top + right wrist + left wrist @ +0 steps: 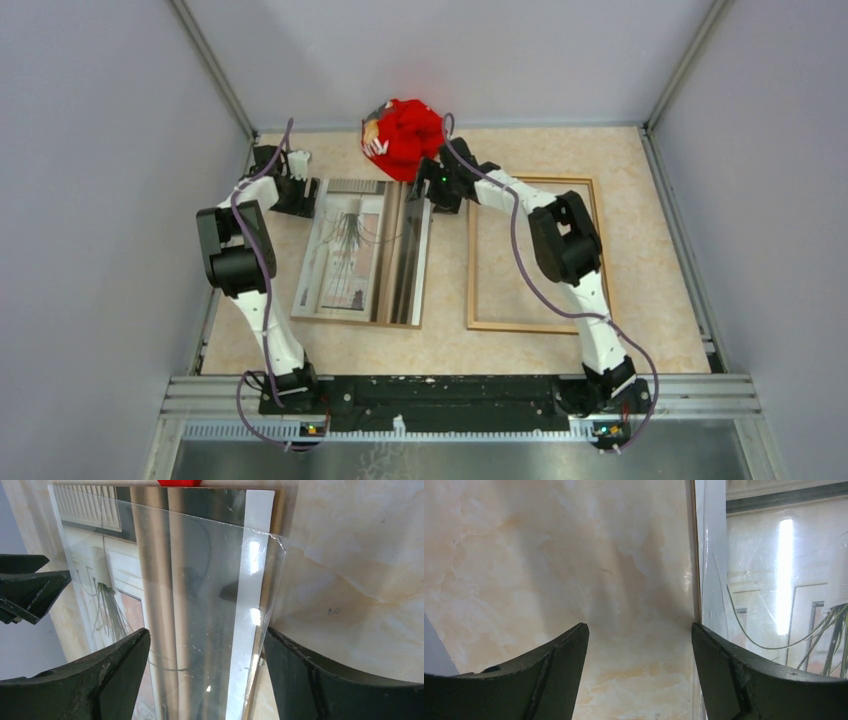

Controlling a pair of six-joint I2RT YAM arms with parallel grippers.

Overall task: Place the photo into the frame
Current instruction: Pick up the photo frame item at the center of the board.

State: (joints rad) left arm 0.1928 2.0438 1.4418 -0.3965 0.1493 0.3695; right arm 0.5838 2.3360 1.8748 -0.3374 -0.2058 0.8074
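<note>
The photo (pixel 350 245), a window with a trailing plant, lies face up left of centre under a glossy clear sheet (pixel 210 570), on a brown backing board (pixel 278 515). The empty wooden frame (pixel 471 270) lies flat to its right. My left gripper (pixel 303 197) is at the photo's far left corner, open over bare table (pixel 639 625), its right finger beside the photo's edge (pixel 774 580). My right gripper (pixel 432 195) is at the far right corner, open (pixel 206 630), its fingers astride the right edge of the photo (pixel 125 570) and sheet, nothing held.
A crumpled red cloth (pixel 405 135) lies at the back centre, just behind the photo and between both grippers. Grey walls close in the marbled table (pixel 450 345) on three sides. The left gripper's fingers (pixel 30 592) show at the left of the right wrist view.
</note>
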